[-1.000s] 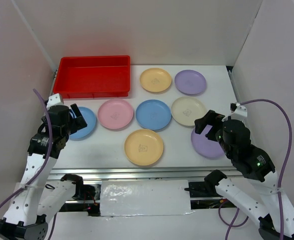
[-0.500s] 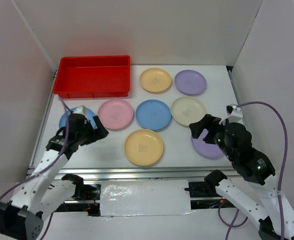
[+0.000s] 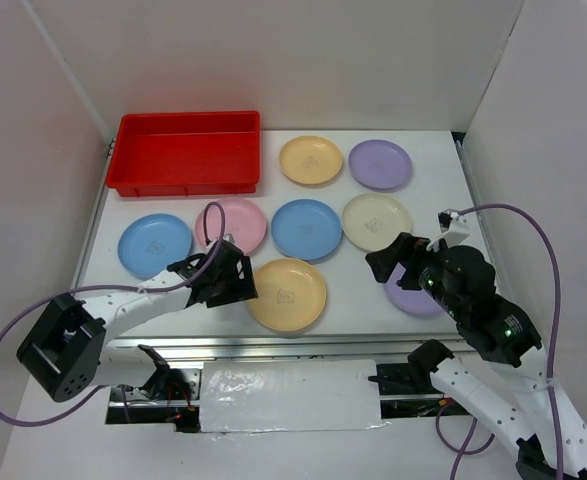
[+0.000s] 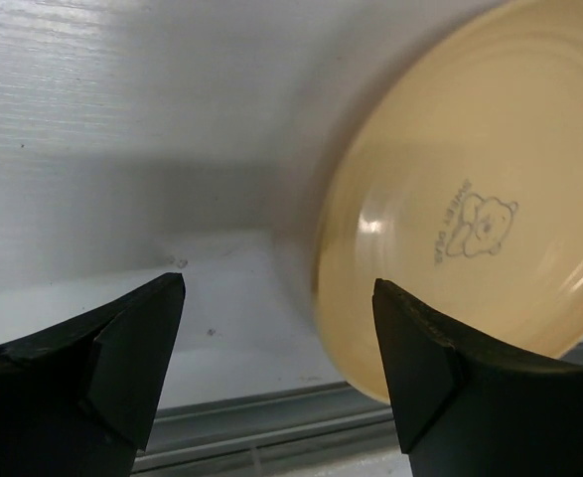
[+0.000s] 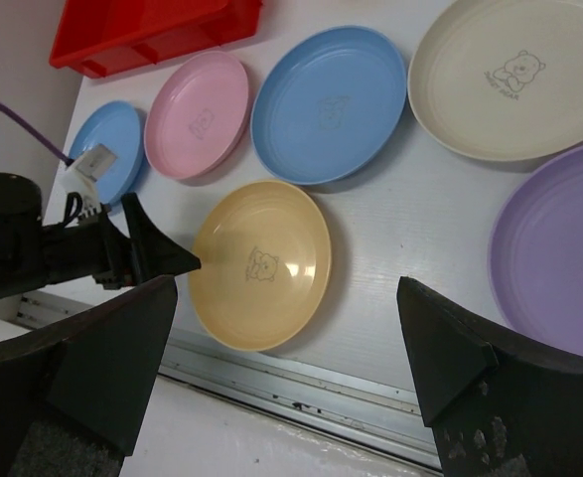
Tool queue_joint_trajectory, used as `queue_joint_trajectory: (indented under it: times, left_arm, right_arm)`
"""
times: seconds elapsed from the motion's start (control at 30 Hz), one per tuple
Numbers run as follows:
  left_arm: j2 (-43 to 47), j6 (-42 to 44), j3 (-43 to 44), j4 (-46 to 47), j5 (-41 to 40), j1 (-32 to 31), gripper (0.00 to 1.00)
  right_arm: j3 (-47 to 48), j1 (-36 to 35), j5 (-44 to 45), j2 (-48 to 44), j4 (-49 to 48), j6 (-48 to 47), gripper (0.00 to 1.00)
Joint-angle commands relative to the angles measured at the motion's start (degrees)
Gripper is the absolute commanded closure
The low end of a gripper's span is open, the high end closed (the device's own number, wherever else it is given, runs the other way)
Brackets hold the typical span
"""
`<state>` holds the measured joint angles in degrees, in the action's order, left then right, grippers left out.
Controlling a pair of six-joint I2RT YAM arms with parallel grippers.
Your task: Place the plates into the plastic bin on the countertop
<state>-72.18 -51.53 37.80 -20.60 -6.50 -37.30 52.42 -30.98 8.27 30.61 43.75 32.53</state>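
Note:
The red plastic bin (image 3: 185, 152) stands empty at the back left of the countertop (image 3: 223, 300). Eight plates lie on the countertop outside it. My left gripper (image 3: 235, 282) is open and low, just left of the front yellow plate (image 3: 287, 294). In the left wrist view the gripper (image 4: 276, 348) has its right finger over that plate's rim (image 4: 470, 199). My right gripper (image 3: 395, 256) is open and empty, raised over the near purple plate (image 3: 418, 290). In the right wrist view the gripper (image 5: 286, 348) looks down on the yellow plate (image 5: 261, 263).
A blue plate (image 3: 154, 245), a pink plate (image 3: 231, 227), a second blue plate (image 3: 306, 229) and a cream plate (image 3: 376, 221) form the middle row. A yellow plate (image 3: 310, 159) and a purple plate (image 3: 379, 164) lie behind. A metal rail (image 3: 273, 343) runs along the front edge.
My left arm swung from over the left blue plate rightwards and down to the front yellow plate, uncovering the blue plate. My right gripper moved slightly left.

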Motion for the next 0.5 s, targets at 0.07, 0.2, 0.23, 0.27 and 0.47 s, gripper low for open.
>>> queue_joint_trajectory:
  times: [0.07,0.2,0.23,0.27,0.47]
  left_arm:
    - [-4.6,-2.9,-1.2,6.0,-2.8,-0.3,0.19]
    - [-7.1,-2.8,-0.3,6.9,-2.9,-1.5,0.47]
    - [-7.5,-2.8,0.3,6.5,-3.2,-2.5,0.52]
    - [-7.7,-3.1,0.6,6.4,-3.8,-3.0,0.55]
    - [-2.3,-6.9,2.4,-2.4,-10.6,-7.3,1.0]
  right_arm:
    - [0.6,-0.2,-0.7,-1.7,-2.4,-0.6,0.0]
    - [0.7,-0.4,-1.2,-1.6,-2.7,-0.7,0.0]
    - [0.4,-0.3,-1.1,-1.5,-2.5,-0.7,0.0]
    - [0.4,-0.4,-1.0,-1.6,-2.5,-0.8,0.0]
    - [0.7,-0.4,0.4,-2.1,-1.3,-1.2,0.0]
